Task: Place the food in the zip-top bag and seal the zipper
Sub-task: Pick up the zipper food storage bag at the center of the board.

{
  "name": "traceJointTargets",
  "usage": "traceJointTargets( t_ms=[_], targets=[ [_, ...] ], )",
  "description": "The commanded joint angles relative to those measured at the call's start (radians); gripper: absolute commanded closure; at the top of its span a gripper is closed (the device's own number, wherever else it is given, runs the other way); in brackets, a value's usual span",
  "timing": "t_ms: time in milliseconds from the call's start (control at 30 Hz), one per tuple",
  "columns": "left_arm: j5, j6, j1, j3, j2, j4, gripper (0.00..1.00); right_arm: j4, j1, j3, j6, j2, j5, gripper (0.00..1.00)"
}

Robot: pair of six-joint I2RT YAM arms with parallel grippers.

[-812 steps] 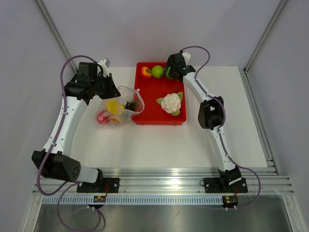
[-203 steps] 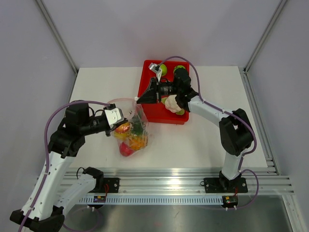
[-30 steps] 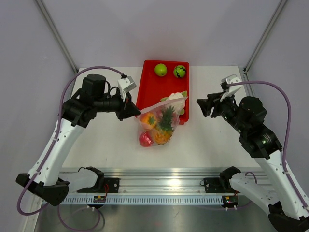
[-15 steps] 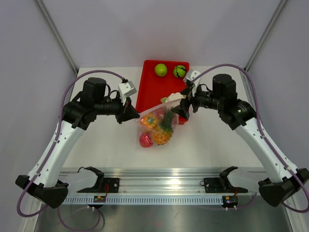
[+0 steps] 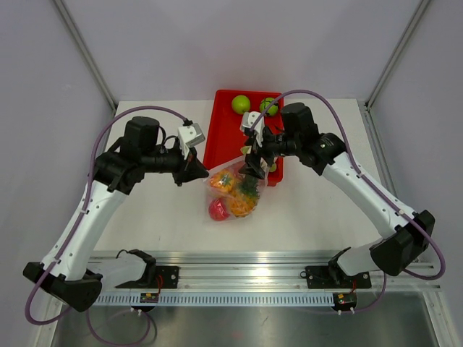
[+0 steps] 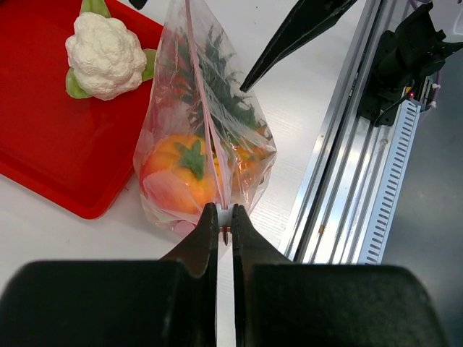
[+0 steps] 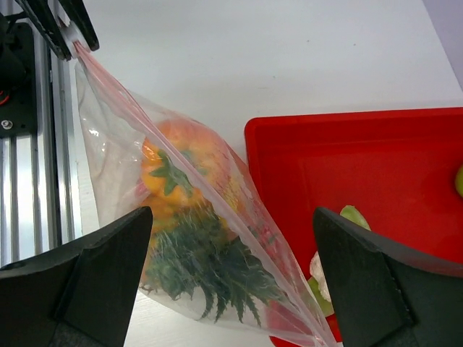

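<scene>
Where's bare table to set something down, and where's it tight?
Free: table between the bag and the near rail; also the far-right corner beside the tray. The tray's near-left part is bare. Crowded: the tray's near edge, where the left gripper pinches the bag and the open right gripper straddles it.

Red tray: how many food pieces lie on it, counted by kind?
Green round fruits: 2
White cauliflower: 1
Total on the red tray: 3
</scene>
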Motion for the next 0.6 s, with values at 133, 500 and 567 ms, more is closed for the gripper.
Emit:
traceJointTargets(
  t_ms=[133, 500, 567],
  targets=[
    [0.011, 0.016, 0.000, 0.028, 0.011, 0.019, 1.00, -0.022, 0.014, 0.037, -0.020, 0.028, -0.048, 0.26],
    [-0.014, 0.000, 0.000, 0.068, 0.020, -0.027, 0.39, 0.122, 0.017, -0.093, 0.114, -0.134, 0.161, 1.00],
    [-0.020, 0.002, 0.000, 0.112, 0.018, -0.076, 0.26, 0.147, 0.017, -0.151, 0.129, -0.200, 0.232, 1.00]
  ],
)
